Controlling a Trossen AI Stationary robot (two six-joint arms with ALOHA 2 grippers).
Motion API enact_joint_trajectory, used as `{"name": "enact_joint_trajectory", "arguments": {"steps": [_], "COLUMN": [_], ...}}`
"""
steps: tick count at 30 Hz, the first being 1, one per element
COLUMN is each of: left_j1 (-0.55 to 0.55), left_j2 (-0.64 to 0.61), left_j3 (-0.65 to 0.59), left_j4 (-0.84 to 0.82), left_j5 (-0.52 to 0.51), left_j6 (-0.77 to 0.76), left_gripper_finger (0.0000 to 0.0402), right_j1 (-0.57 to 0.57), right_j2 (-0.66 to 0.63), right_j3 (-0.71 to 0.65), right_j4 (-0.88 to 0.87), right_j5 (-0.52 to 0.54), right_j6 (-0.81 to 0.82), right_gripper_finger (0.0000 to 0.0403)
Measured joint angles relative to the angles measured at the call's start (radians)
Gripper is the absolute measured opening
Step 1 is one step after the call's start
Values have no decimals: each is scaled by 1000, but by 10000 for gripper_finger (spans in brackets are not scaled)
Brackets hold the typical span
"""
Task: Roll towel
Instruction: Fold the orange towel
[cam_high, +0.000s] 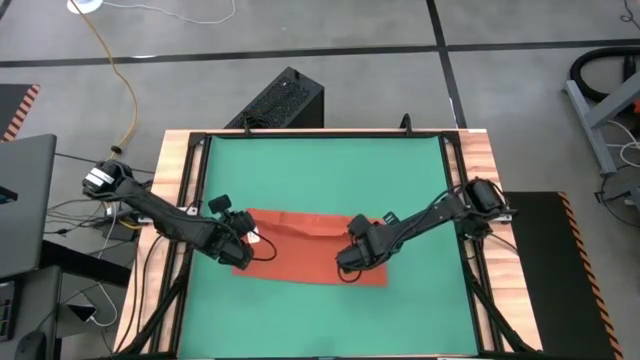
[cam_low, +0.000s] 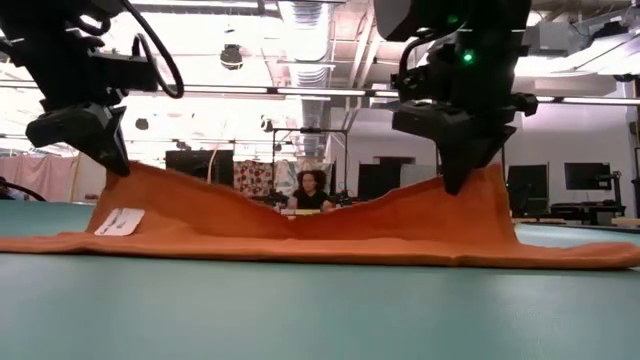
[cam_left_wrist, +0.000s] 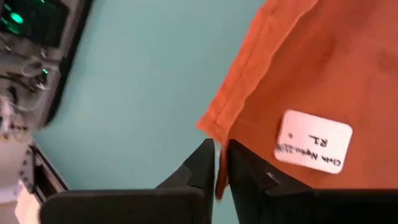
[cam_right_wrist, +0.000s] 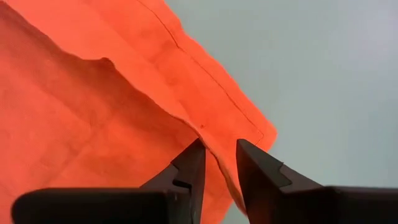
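Holding: only the left claw grips the towel (cam_high: 300, 245) by its edge, near one end, and lifts it off the green mat (cam_high: 320, 170).
Towel: orange-red cloth lying across the middle of the mat; in the low view it rises to a peak under each claw and sags in the middle, with its lower part resting flat on the mat.
Tag: a small white tag (cam_left_wrist: 314, 149) with handwriting sits on the towel just beside the left claw; in the low view it hangs on the raised left slope (cam_low: 120, 221).
Left claw (cam_left_wrist: 221, 163): at the towel's left end, fingers nearly together with the hemmed edge of the cloth pinched in the narrow gap.
Right claw (cam_right_wrist: 219, 160): at the towel's right end, fingers a little apart, a fold of the cloth's edge running between them.
Tabletop (cam_high: 180, 180): wooden border showing around the mat, with a dark frame along its sides.
Background: a person (cam_low: 312, 190) sits far behind the sagging middle of the towel in the low view.
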Motion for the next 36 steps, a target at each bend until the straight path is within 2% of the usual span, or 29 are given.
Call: {"name": "enact_joint_trajectory", "arguments": {"steps": [2, 7, 12, 23, 26, 29, 33, 36], "left_j1": [8, 32, 68, 102, 83, 46, -31, -116], "left_j2": [0, 0, 0, 0, 0, 0, 0, 0], "left_j3": [0, 0, 0, 0, 0, 0, 0, 0], "left_j4": [4, 11, 22, 35, 71, 110, 190, 272], "left_j5": [21, -20, -16, -14, 6, 36, 72, 77], "left_j6": [18, 21, 33, 43, 45, 62, 59, 18], "left_gripper_finger": [52, 91, 122, 128, 128, 128, 128, 125], "right_j1": [-9, -31, -58, -109, -122, -127, -46, 40], "right_j2": [0, 0, 0, -1, -1, -1, -1, -2], "right_j3": [0, 0, 0, -9, -40, -69, -66, -65], "right_j4": [-1, -20, -26, -72, -93, -118, 31, 169], "right_j5": [-25, -27, -29, -57, -56, -11, 97, 119], "right_j6": [0, 27, 25, 20, 18, 20, -88, -196], "right_gripper_finger": [113, 113, 113, 113, 113, 113, 113, 110]}}
